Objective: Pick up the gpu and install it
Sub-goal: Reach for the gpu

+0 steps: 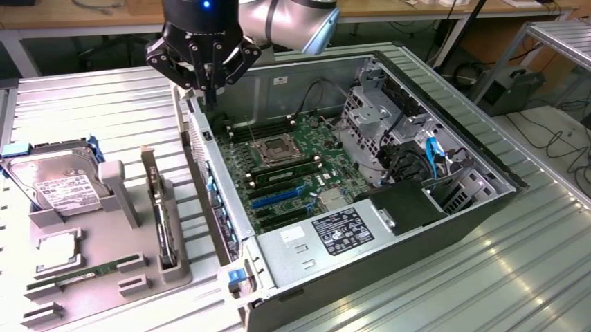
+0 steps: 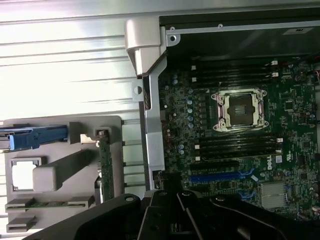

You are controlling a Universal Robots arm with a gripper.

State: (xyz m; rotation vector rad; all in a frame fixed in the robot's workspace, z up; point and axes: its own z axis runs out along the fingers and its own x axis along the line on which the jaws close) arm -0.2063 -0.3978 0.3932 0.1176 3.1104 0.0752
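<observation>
The black gripper is hovering, fingers pressed together and empty, over the open grey computer case; the flat black gpu is standing edgewise in the grey tray at its seven o'clock

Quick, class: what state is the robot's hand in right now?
Hand: shut, holding nothing; the gpu stands apart from it, untouched.
</observation>
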